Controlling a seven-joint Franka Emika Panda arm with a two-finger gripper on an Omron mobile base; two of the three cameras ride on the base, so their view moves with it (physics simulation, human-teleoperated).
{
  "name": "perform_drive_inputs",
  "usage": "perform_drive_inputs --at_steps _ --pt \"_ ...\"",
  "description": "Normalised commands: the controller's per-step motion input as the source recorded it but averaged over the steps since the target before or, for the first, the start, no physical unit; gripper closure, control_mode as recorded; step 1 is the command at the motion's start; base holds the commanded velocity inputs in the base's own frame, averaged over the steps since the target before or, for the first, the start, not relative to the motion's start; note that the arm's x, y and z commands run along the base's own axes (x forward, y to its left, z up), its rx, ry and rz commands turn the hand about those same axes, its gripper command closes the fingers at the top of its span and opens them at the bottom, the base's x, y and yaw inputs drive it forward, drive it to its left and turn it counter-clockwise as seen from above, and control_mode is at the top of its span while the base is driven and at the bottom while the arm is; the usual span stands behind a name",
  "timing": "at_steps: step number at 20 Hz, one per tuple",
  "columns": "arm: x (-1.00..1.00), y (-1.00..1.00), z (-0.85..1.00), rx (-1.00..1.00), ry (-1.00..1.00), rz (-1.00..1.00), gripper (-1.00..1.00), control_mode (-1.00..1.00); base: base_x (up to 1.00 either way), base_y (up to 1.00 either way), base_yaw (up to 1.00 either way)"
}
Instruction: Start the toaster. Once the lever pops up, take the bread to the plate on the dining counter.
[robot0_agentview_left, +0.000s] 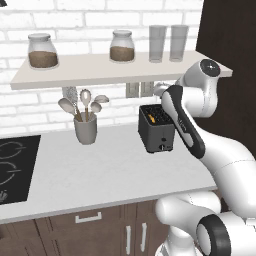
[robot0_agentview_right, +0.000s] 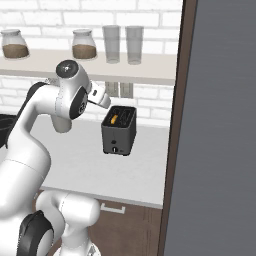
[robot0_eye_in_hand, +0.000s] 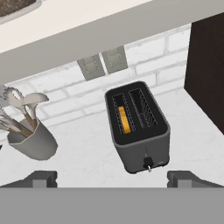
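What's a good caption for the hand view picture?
Open hand hovers above the toaster, bread in its left slot.

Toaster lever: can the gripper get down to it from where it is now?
Probably yes. The open gripper hangs above the toaster, fingers spread, and nothing lies between; the utensil cup stands well aside.

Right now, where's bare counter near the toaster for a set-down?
Widest free patch: worktop between hob and toaster, in front of the utensil cup. A narrower strip runs between toaster and the dark cabinet side. Crowded: the shelf with jars and glasses.
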Motion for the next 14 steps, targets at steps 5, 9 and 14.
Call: perform_drive_inputs --at_steps 5,9,14 --pt "0.0 0.0 0.0 0.0 0.0 0.0 -1.0 -1.0 0.0 0.0 0.0" --pt "0.0 0.0 0.0 0.0 0.0 0.0 -1.0 -1.0 0.0 0.0 0.0" --pt "0.0 0.0 0.0 0.0 0.0 0.0 -1.0 -1.0 0.0 0.0 0.0"
